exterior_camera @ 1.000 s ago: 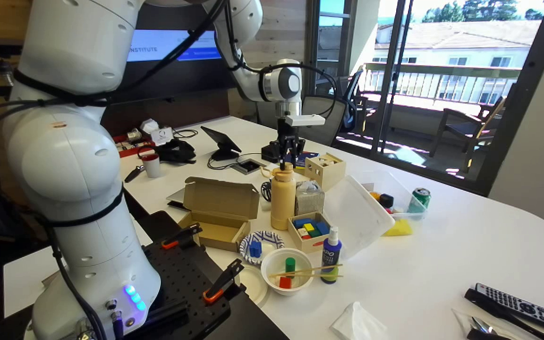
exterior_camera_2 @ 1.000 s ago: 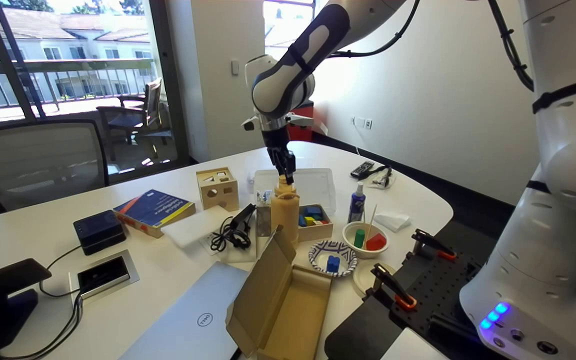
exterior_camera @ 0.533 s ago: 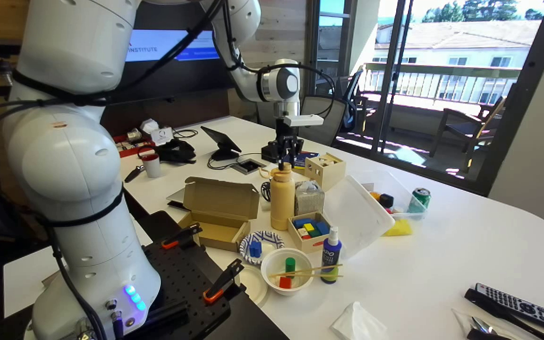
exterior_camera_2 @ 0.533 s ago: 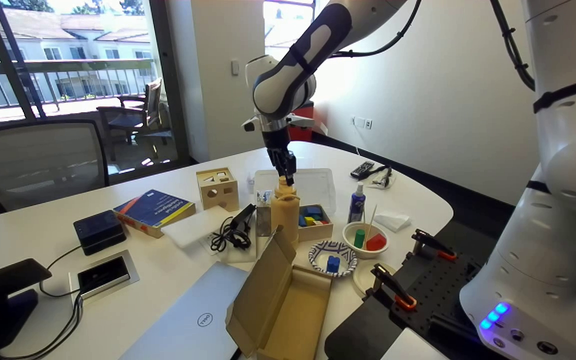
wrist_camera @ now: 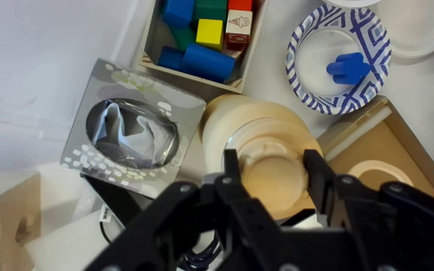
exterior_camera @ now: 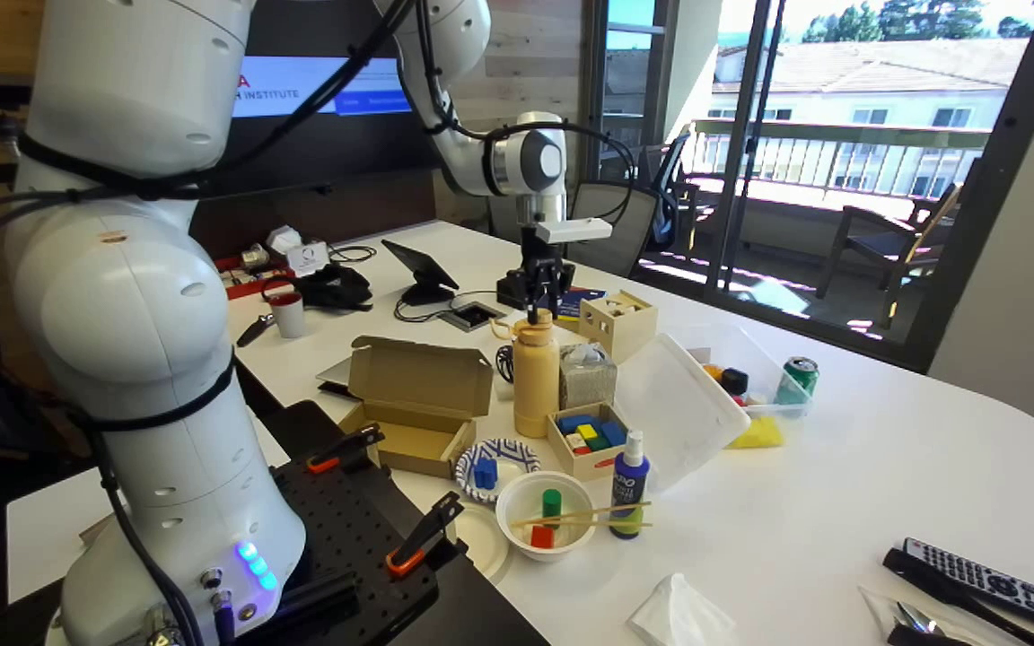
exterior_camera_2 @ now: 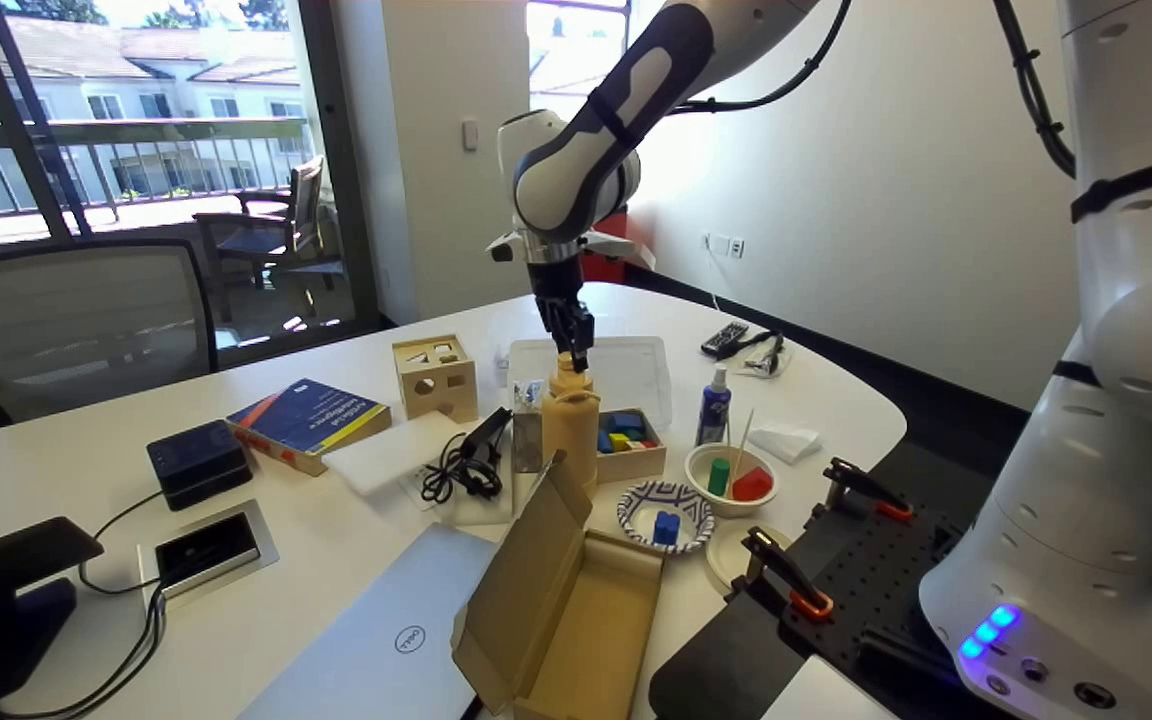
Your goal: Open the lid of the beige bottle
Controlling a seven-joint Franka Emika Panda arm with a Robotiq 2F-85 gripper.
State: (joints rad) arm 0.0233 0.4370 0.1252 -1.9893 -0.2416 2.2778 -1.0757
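One "DELL" laptop [exterior_camera_2: 366,640], one "INSTITUTE" screen [exterior_camera: 364,75], the tool [wrist_camera: 272,160] tight on the lid [wrist_camera: 275,184] of the beige bottle [exterior_camera: 536,386].

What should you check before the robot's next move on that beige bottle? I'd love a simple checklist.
1. The beige bottle stands upright: ok, in both exterior views.
2. The gripper has hold of the lid: ok, it looks shut on it from both sides.
3. The lid sits on the bottle: ok.
4. The lid is loosened: cannot tell.
5. The bottle is steadied: not ok, nothing is seen gripping its body.
6. Room around the bottle: not ok, a tissue box and a block box stand close beside it.
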